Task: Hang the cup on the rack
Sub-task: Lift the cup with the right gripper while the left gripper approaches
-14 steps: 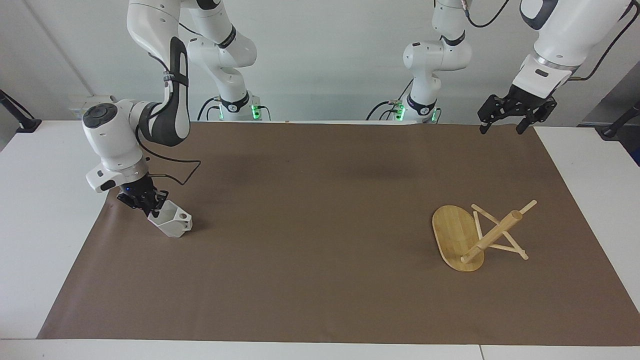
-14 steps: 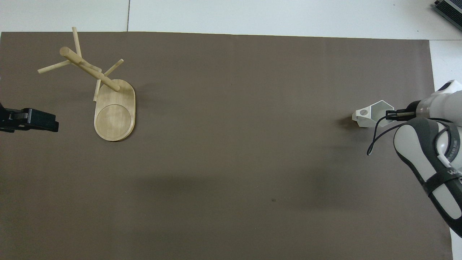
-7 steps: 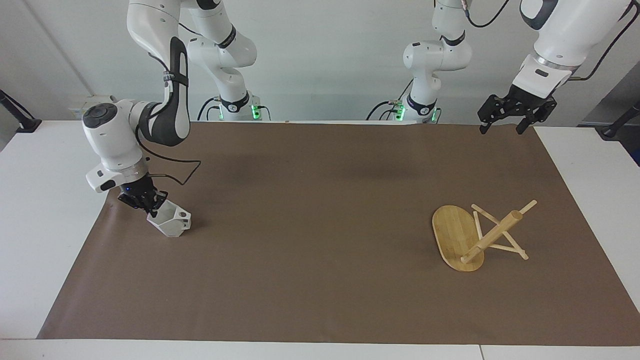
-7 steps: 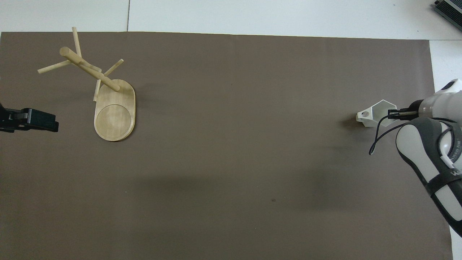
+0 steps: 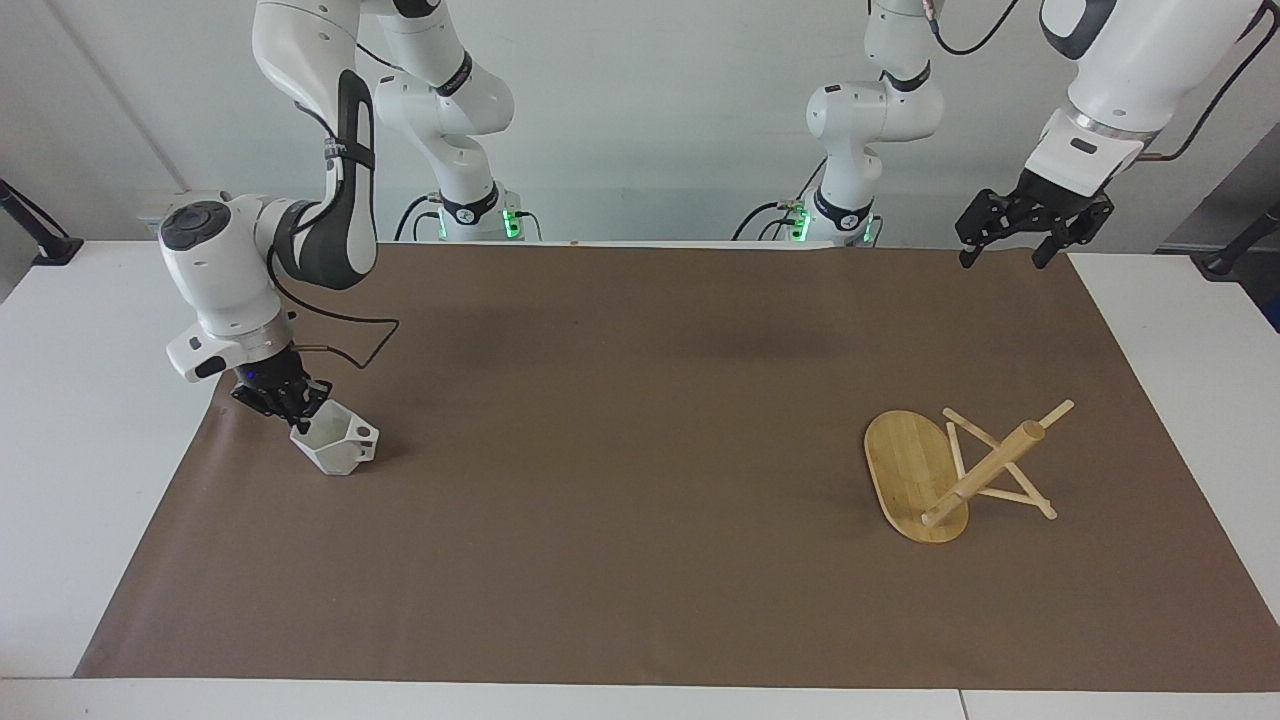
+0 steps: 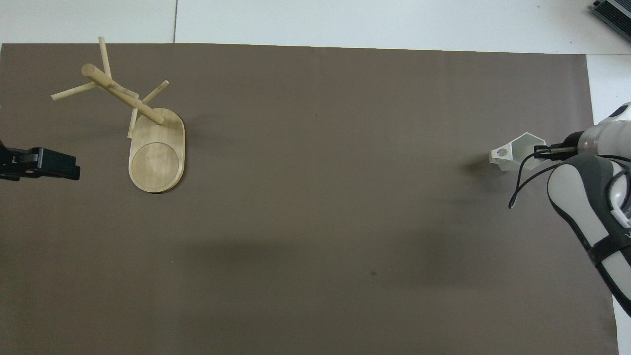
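At the right arm's end of the worktop [image 5: 640, 600], well apart from the rack [image 5: 955, 470] | our right gripper [image 5: 290, 408] fingers pinch the cup [image 5: 335, 445] rim | our left gripper [image 5: 1005, 250] waits over the mat corner, fingers spread wide.

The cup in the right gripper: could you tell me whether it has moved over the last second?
Yes. Held by the right gripper, the cup has drifted toward the brown mat's edge at the right arm's end.

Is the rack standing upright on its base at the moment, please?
Yes, the rack stands upright on the brown mat, its post rising and pegs clear of the mat.
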`<control>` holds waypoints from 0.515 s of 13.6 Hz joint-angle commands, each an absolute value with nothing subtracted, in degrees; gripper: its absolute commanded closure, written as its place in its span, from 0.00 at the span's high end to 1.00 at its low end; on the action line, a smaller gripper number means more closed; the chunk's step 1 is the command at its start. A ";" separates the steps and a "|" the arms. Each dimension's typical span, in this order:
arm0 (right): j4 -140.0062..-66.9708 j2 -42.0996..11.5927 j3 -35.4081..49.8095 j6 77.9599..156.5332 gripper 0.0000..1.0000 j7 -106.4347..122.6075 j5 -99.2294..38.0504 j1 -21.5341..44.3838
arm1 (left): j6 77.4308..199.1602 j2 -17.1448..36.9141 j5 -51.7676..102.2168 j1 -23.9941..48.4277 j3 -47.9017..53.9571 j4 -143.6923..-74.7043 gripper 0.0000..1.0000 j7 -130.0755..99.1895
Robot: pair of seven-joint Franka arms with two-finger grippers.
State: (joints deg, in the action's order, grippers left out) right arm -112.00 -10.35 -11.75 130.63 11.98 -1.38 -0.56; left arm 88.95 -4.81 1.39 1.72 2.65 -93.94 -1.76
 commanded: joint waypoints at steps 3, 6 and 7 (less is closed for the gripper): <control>-103.02 -9.23 -9.50 119.02 0.00 11.43 -1.41 -0.97 | 89.83 -6.15 0.35 1.14 2.99 -95.54 1.00 -2.28; -101.87 -6.25 -6.78 114.45 0.00 9.25 -1.58 -0.88 | 89.65 -6.15 0.26 1.14 3.08 -95.62 1.00 -2.29; -101.87 -5.02 -5.55 112.69 0.00 6.88 -2.45 -0.88 | 88.69 -6.50 0.35 1.14 2.99 -95.89 1.00 -2.37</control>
